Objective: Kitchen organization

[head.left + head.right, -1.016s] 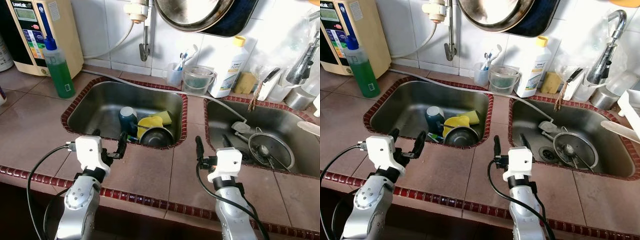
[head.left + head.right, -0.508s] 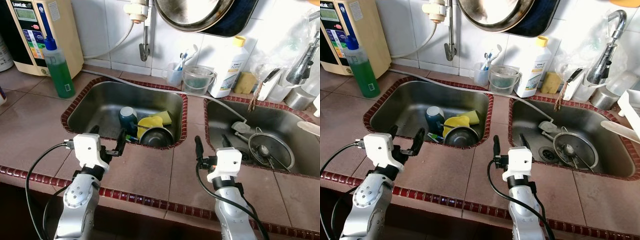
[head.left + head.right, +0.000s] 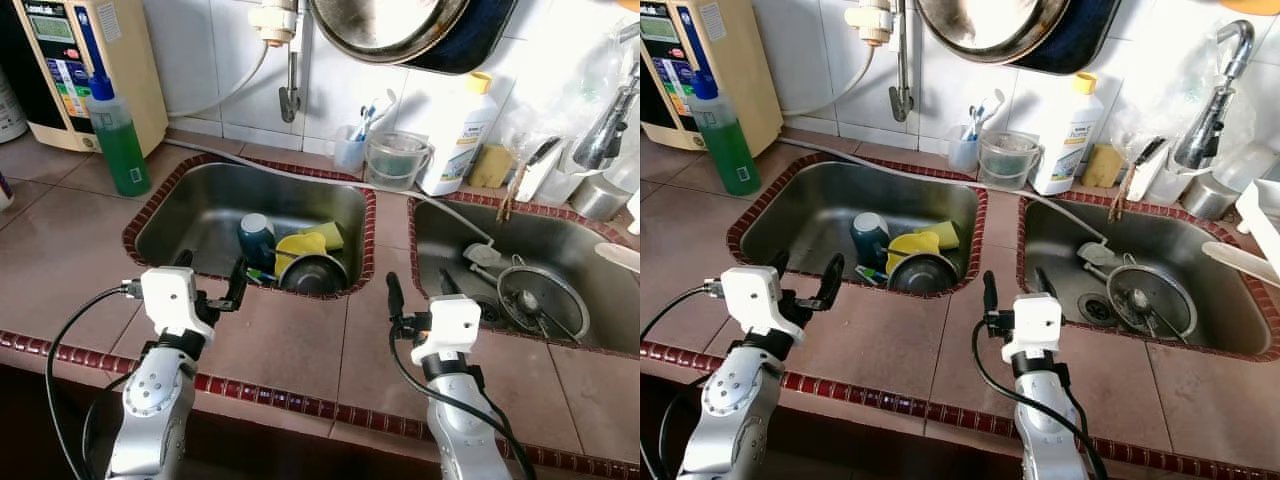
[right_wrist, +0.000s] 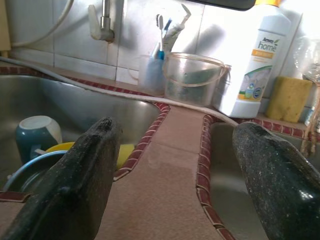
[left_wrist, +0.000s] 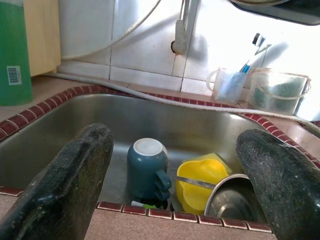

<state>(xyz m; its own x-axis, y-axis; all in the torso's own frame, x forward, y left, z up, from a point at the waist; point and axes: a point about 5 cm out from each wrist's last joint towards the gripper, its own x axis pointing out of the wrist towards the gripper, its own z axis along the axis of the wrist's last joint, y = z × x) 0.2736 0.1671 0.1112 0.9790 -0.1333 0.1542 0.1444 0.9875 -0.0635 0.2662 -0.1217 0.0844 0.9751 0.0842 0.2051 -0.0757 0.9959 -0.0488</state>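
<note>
- Left tool (image 3: 212, 279) hovers wide open and empty over the table's (image 3: 290, 345) near edge, just before the left sink (image 3: 200, 210).
- Right tool (image 3: 415, 291) likewise open, holding nothing, over the strip between the sinks.
- Teal mug (image 5: 146, 167), yellow bowl (image 5: 200, 182) and steel bowl (image 5: 235, 200) crowd the left sink's near right corner; reaching for one could knock its neighbours.

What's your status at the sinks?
Left gripper open, near left sink. Right gripper open over divider. Teal mug, yellow bowl untouched inside. Nothing blocking.
</note>
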